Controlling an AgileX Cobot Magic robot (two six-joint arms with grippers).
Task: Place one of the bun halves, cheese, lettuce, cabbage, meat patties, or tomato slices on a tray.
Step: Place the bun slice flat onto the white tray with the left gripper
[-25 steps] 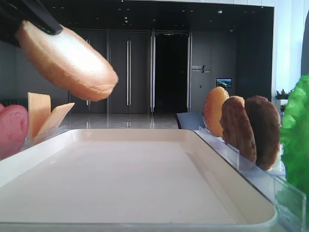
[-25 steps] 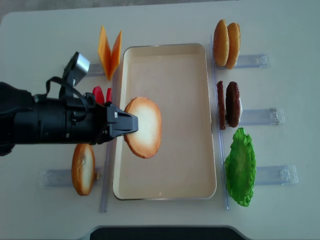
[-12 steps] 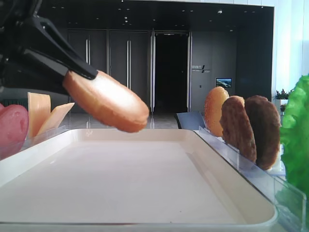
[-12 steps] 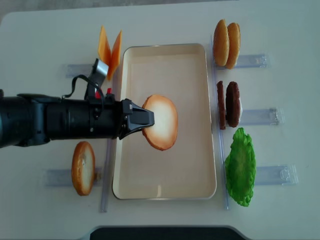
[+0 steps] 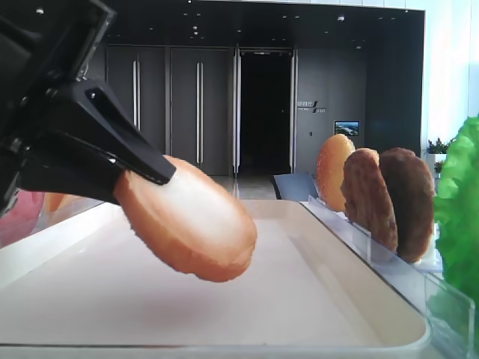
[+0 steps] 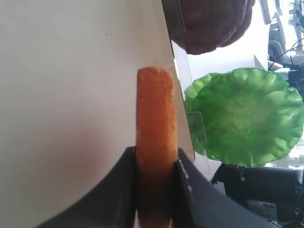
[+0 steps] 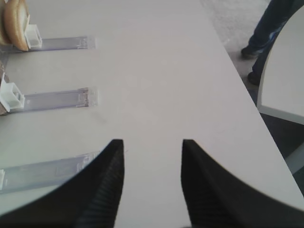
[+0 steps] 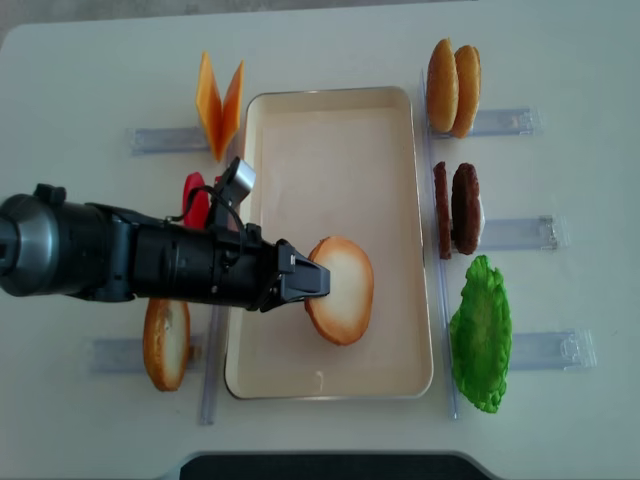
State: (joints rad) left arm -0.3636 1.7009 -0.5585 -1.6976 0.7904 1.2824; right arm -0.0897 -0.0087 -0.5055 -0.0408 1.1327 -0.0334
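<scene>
My left gripper [image 8: 312,285] is shut on a bun half [image 8: 342,290], held tilted low over the cream tray [image 8: 330,130], toward its near middle. In the left wrist view the bun half [image 6: 156,142] stands edge-on between both fingers [image 6: 126,190], close over the tray floor [image 6: 71,95]. From the low side view the bun half [image 5: 191,224] hangs just above the tray [image 5: 314,299]. My right gripper [image 7: 152,147] is open over bare table, nothing between its fingers. Lettuce [image 8: 482,335], meat patties [image 8: 458,208], cheese [image 8: 218,100], tomato slices [image 8: 195,200] and other bun halves [image 8: 452,88] stand beside the tray.
Clear plastic racks [image 8: 535,233] line both sides of the tray. Another bun half [image 8: 166,336] stands on the left rack. A person's leg [image 7: 273,28] and a second table [image 7: 285,76] show at the right of the right wrist view.
My left gripper has carried the bun half rightward and nearer over the tray, and lowered it close to the tray floor. The right gripper shows no earlier frame.
</scene>
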